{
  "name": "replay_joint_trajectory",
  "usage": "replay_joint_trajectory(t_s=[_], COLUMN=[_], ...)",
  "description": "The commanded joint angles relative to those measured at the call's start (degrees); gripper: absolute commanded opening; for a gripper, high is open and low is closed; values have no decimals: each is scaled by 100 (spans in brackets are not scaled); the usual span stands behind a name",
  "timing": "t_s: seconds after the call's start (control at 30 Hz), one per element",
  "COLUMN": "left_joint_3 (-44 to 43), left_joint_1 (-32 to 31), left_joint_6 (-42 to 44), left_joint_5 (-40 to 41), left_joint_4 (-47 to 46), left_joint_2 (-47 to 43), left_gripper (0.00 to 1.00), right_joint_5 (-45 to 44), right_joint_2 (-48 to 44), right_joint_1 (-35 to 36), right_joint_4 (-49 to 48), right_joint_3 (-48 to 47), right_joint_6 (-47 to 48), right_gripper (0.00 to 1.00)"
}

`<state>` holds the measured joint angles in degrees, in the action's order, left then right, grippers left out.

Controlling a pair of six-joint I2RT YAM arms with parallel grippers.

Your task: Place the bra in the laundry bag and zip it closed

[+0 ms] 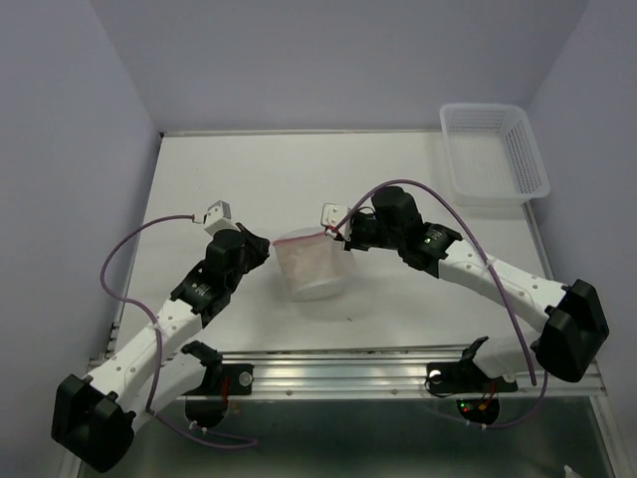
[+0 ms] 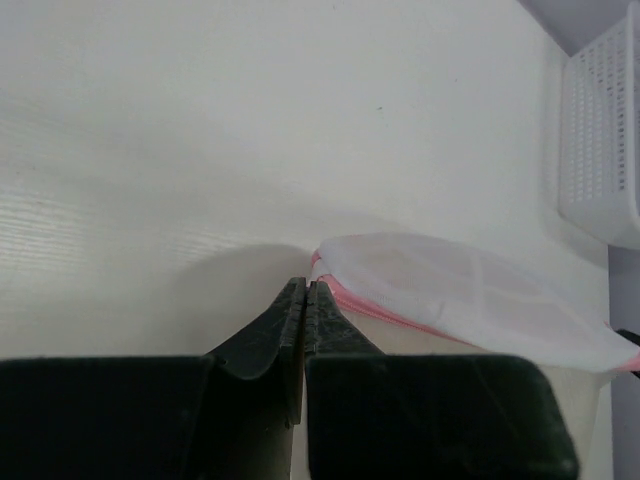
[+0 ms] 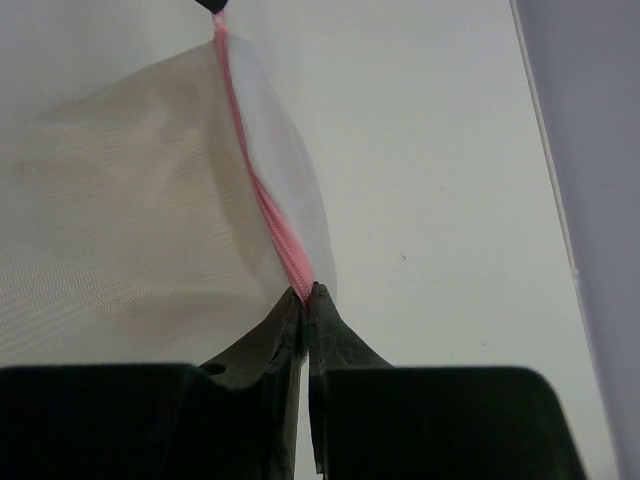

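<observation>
The laundry bag [image 1: 317, 267], a white mesh pouch with a pink zipper rim, stands at the table's middle between both arms. The bra [image 3: 110, 220] shows only as a beige mass through the mesh. My left gripper [image 1: 270, 248] is at the bag's left end. In the left wrist view its jaws [image 2: 305, 287] are shut, with the pink rim's end [image 2: 322, 268] right at their tips. My right gripper [image 1: 346, 236] is at the bag's right end. In the right wrist view it [image 3: 307, 293] is shut on the pink zipper [image 3: 268, 205], which runs taut away from it.
A white plastic lattice basket [image 1: 495, 151] sits at the table's far right corner, also seen in the left wrist view [image 2: 600, 140]. Bare white table [image 1: 259, 174] lies behind the bag. Purple cables loop beside both arms.
</observation>
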<state>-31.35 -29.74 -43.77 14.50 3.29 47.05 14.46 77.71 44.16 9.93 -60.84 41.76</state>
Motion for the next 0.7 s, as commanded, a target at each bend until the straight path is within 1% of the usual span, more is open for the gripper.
replay_joint_trajectory(t_s=[0.0,0.13,0.17,0.23,0.3,0.33,0.43,0.47,0.53,0.57,0.63,0.67], left_joint_3=[427,832,850,833,632,309,-203,-526,-941,-1378,-1776,-2126], left_joint_1=[555,987,1022,1031,1022,1022,1031,1023,1031,1066,1101,1119], left_joint_6=[-176,-89,-18,227,394,674,957,1071,1256,1396,1520,1599], left_joint_5=[494,-86,-401,-702,-1009,-1054,-1133,-1108,-1002,-1002,-1142,-1169], left_joint_4=[-607,-1408,-1741,-2120,-2437,-2438,-2613,-2692,-2764,-2764,-2825,-2860], left_joint_2=[260,305,296,322,498,612,1147,1453,1780,2112,2387,2527], left_gripper=[0,0,0,0,0,0,0,0,0,0,0,0], right_joint_5=[40,154,145,49,-92,-127,-434,-644,-812,-926,-1015,-1024], right_joint_2=[-467,-590,-573,-450,-310,-127,225,497,744,928,1061,1123], right_joint_1=[-302,-303,-303,-303,-303,-303,-303,-303,-356,-356,-417,-487], right_joint_4=[-519,-528,-528,-554,-641,-703,-1167,-1204,-1204,-1196,-1327,-1345], right_joint_3=[81,178,178,125,29,-76,-279,-462,-718,-928,-1096,-1175], right_joint_6=[-62,-89,-89,-45,-1,86,262,463,684,893,1044,1158], right_gripper=[1,1,1,1,1,1,2,3,5,6,9,11])
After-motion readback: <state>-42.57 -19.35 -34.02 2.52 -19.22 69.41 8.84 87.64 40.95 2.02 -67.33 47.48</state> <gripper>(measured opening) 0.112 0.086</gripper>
